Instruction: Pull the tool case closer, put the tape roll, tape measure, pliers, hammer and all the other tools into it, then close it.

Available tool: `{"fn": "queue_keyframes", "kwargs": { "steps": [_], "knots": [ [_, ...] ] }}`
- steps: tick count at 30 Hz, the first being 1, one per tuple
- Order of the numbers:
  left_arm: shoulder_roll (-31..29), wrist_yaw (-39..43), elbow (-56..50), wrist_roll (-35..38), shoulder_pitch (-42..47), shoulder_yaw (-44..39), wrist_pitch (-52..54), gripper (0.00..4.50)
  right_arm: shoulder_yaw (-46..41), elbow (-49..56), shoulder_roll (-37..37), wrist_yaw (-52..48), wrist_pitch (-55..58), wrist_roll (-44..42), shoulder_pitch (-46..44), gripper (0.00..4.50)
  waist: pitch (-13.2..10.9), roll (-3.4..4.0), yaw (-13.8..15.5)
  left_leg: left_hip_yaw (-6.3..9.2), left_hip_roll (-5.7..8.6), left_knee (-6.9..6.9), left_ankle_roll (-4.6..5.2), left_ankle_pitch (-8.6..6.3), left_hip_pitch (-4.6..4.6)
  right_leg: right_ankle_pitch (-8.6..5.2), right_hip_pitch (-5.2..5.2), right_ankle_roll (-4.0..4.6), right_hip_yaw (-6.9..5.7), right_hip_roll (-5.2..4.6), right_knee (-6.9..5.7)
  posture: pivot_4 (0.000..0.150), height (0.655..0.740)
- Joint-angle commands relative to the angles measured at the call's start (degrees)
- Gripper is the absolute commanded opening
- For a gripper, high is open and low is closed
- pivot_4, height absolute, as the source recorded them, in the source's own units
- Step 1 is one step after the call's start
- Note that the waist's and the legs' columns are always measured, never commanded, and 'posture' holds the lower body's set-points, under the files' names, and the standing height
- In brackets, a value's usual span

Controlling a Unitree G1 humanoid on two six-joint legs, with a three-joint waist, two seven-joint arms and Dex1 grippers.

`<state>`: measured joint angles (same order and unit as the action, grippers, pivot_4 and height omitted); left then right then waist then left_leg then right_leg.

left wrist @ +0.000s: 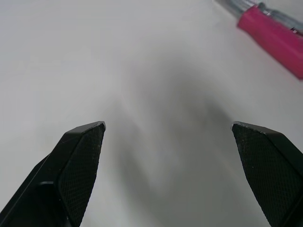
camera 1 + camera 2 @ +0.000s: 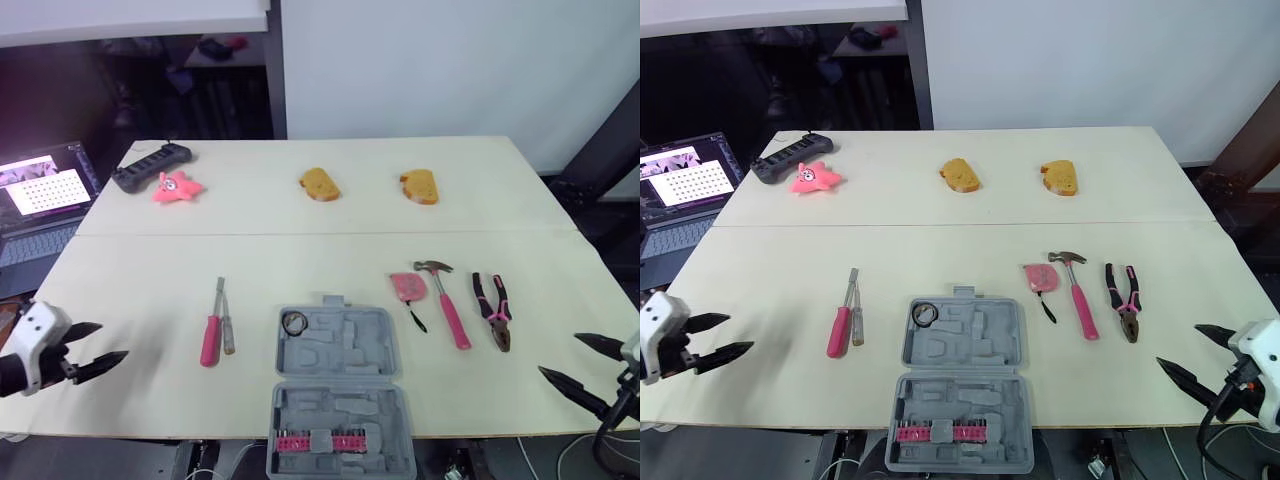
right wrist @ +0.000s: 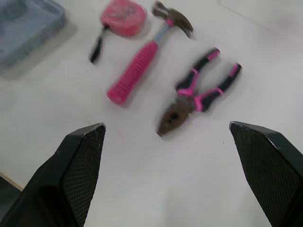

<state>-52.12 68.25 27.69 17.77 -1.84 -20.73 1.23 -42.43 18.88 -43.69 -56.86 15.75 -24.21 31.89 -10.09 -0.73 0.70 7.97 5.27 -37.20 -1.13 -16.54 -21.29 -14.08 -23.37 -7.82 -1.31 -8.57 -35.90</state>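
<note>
The grey tool case lies open at the table's front middle, a small black tape roll in its far left corner and pink bits along its near edge. To its left lie two screwdrivers. On the case's right are a pink tape measure, a pink-handled hammer and pliers. My left gripper hovers open at the front left edge, left of the screwdrivers. Open too, my right gripper hangs at the front right, nearer than the pliers.
At the table's far side sit a black controller-like device, a pink star toy and two bread pieces. A laptop stands off the left edge. A seam crosses the table's middle.
</note>
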Motion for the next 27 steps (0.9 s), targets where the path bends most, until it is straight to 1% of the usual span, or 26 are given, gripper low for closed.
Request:
{"fn": "queue_keyframes", "kwargs": {
  "steps": [1, 7, 10, 12, 14, 17, 19, 22, 25, 27],
  "knots": [
    [1.90, -1.23, -8.76, 2.16, 0.36, 1.67, 3.48, 4.48, 0.58, 7.91, 0.21, 3.82, 4.70, -2.28, -0.85, 4.50, 0.00, 0.00, 0.02, 0.00, 0.00, -0.01, 0.00, 0.00, 0.00, 0.00, 0.00, 0.00, 0.00, 0.00, 0.00, 0.150, 0.7400],
    [4.93, -1.78, -24.54, 5.79, -0.71, 5.25, 11.38, 4.48, 5.62, 21.73, 1.36, 13.92, 18.66, -6.71, -3.66, 4.50, 0.01, -0.01, 0.05, 0.04, 0.00, -0.01, -0.01, 0.00, -0.06, 0.00, -0.04, 0.01, 0.01, 0.01, 0.00, 0.150, 0.7400],
    [5.79, -0.82, -31.86, 6.63, -0.56, 8.84, 12.49, 4.48, 13.58, 29.05, 4.59, 26.02, 28.78, -6.49, -8.92, 4.50, 0.01, 0.02, 0.02, 0.03, 0.00, -0.01, -0.01, 0.01, -0.05, 0.01, -0.05, 0.02, 0.03, 0.00, 0.01, 0.150, 0.7400],
    [6.46, -0.26, -35.69, 6.60, -0.29, 11.00, 11.40, 4.48, 19.96, 30.73, 7.66, 34.86, 33.27, -2.06, -13.41, 4.50, 0.02, 0.01, 0.04, 0.03, 0.00, -0.02, -0.02, 0.01, -0.06, 0.01, -0.07, 0.04, 0.03, 0.01, 0.01, 0.150, 0.7400],
    [8.24, -0.37, -38.41, 7.89, -0.02, 11.65, 10.46, 4.48, 25.86, 30.55, 10.29, 41.08, 37.25, 1.47, -16.61, 4.50, 0.02, 0.09, 0.07, 0.03, 0.00, -0.02, -0.03, 0.02, -0.09, 0.02, -0.10, 0.07, 0.04, 0.01, 0.01, 0.150, 0.7400],
    [11.60, -1.15, -39.97, 10.86, 0.59, 10.73, 9.44, 4.48, 30.31, 29.23, 15.12, 47.26, 41.70, 3.49, -20.84, 4.50, 0.03, 0.09, 0.11, 0.05, 0.02, 0.02, -0.03, 0.03, -0.14, 0.03, -0.15, 0.07, 0.05, 0.01, 0.03, 0.150, 0.7400],
    [10.31, 1.97, -40.52, 11.62, 0.45, 11.19, 9.34, 4.48, 34.29, 27.11, 19.85, 52.18, 44.94, 5.54, -24.76, 4.50, 0.03, 0.06, 0.00, 0.04, 0.02, 0.02, -0.04, 0.03, -0.14, 0.03, -0.19, 0.07, 0.05, 0.02, 0.00, 0.150, 0.7400],
    [9.10, 4.23, -41.38, 12.93, 1.05, 11.77, 10.75, 4.48, 37.98, 23.60, 24.00, 56.17, 47.10, 8.40, -28.97, 4.50, 0.02, 0.24, -0.13, 0.03, 0.01, 0.04, -0.08, 0.07, -0.11, 0.05, -0.22, 0.12, 0.06, 0.05, -0.04, 0.150, 0.7400],
    [8.44, 5.74, -41.50, 14.23, 1.89, 12.41, 11.75, 4.48, 40.17, 19.29, 26.81, 58.11, 47.19, 10.22, -32.28, 4.50, 0.02, 0.25, -0.14, 0.02, 0.02, 0.04, -0.08, 0.07, -0.10, 0.05, -0.21, 0.12, 0.06, 0.06, -0.04, 0.150, 0.7400],
    [8.29, 6.79, -40.80, 13.68, 2.39, 13.02, 10.75, 4.48, 41.46, 16.56, 27.83, 58.53, 46.48, 11.49, -34.06, 4.50, 0.02, 0.26, -0.06, 0.03, 0.03, 0.04, -0.08, 0.07, -0.10, 0.06, -0.22, 0.12, 0.05, 0.08, -0.06, 0.150, 0.7400]
  ]
}}
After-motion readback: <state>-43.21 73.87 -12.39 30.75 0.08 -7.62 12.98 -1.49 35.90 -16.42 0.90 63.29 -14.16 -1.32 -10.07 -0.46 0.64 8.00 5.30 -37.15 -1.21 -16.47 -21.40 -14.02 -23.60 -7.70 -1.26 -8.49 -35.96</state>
